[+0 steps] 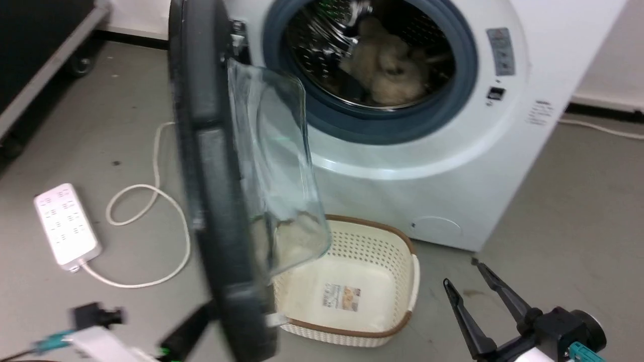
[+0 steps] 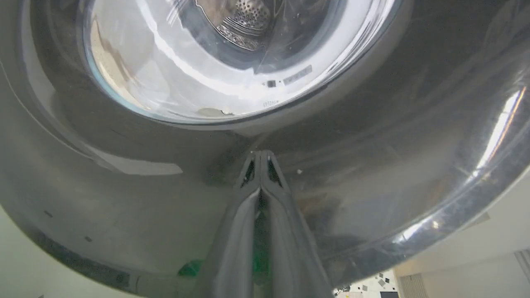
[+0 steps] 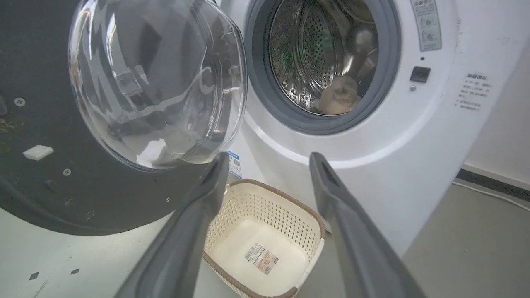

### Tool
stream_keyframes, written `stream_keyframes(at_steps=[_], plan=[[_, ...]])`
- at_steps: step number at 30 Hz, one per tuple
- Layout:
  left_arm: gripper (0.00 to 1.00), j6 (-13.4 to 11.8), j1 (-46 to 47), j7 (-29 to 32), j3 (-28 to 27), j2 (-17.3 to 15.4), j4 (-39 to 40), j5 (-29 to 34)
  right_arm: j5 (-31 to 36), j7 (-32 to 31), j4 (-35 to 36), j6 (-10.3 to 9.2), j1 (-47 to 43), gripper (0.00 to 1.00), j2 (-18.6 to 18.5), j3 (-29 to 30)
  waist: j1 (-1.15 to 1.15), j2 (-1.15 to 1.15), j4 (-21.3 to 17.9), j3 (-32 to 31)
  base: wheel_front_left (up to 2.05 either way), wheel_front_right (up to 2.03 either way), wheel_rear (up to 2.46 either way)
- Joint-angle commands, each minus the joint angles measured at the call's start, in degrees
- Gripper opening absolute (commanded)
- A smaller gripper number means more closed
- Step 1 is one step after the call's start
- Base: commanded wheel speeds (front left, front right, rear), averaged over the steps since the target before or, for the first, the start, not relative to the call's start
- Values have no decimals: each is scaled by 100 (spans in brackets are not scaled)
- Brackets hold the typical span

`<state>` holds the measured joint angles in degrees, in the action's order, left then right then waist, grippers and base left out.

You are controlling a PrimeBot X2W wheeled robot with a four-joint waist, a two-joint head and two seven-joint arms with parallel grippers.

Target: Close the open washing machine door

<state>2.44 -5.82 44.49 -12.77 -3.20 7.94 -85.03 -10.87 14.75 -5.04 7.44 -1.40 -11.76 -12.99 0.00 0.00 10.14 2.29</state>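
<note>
Washing machine door [image 1: 211,151] open, left gripper [image 2: 261,155] against it, jaws together

Washing machine door [image 1: 216,166] is smearing with motion blur in head view, and its top is running off the upper edge. Left claw [image 2: 260,156]: seen from the head it is showing only as a blur, tips lying hidden behind the door's lower rim. Right claw [image 1: 462,272] is being cut at the wrist by the bottom edge. Laundry basket [image 1: 397,241] is sitting partly behind the glass bowl. Pale bundle [image 1: 387,65] in the drum is blurring; cannot tell what it is. Washing machine [image 1: 453,166] top is being cropped, label print showing too small to read.
</note>
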Motion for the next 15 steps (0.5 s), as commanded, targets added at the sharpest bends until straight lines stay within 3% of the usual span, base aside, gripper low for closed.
stream_keyframes(at_steps=[1,2,7,11,15], plan=[[0,75,-64,-93,223,29,-14,-73,34,25,14,5,78,100,-27,7,0,0,-169,121,0,0,0],[0,162,-77,-360,603,30,-117,-148,24,25,23,5,109,100,-84,-7,0,0,-331,213,0,0,0],[0,364,162,-1061,1293,31,-550,-337,-43,25,37,5,179,100,-243,25,0,0,-848,431,0,0,0],[0,435,420,-1537,1687,31,-808,-401,-111,25,58,5,201,100,-283,111,0,0,-1180,586,0,0,0],[0,490,1122,-2389,2281,32,-1256,-576,-186,25,90,5,325,100,-316,143,0,0,-1737,885,0,0,0]])
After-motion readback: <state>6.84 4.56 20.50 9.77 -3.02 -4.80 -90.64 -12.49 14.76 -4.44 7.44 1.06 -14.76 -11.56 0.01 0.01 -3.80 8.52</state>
